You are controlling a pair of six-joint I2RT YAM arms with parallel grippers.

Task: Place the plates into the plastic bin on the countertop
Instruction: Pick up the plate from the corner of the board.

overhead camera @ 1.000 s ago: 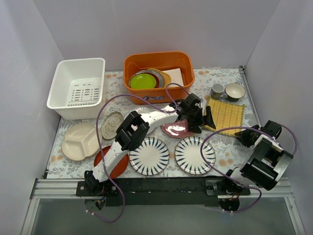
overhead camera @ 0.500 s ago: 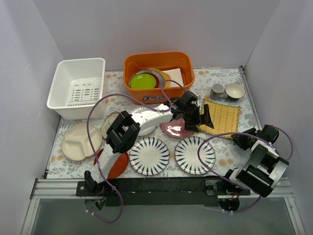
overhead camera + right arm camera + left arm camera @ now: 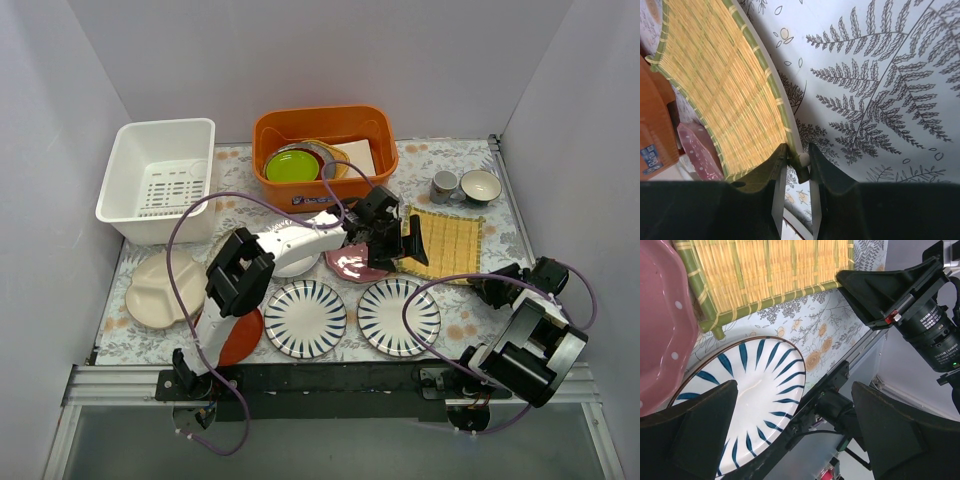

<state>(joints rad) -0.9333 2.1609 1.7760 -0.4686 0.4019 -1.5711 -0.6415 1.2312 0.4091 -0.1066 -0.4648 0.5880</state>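
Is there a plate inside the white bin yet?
No, the white bin holds nothing; only its bare slotted floor shows.

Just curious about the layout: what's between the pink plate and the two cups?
A yellow bamboo mat with green edging, in the top view; the open left gripper hangs over its edge nearest the pink plate.
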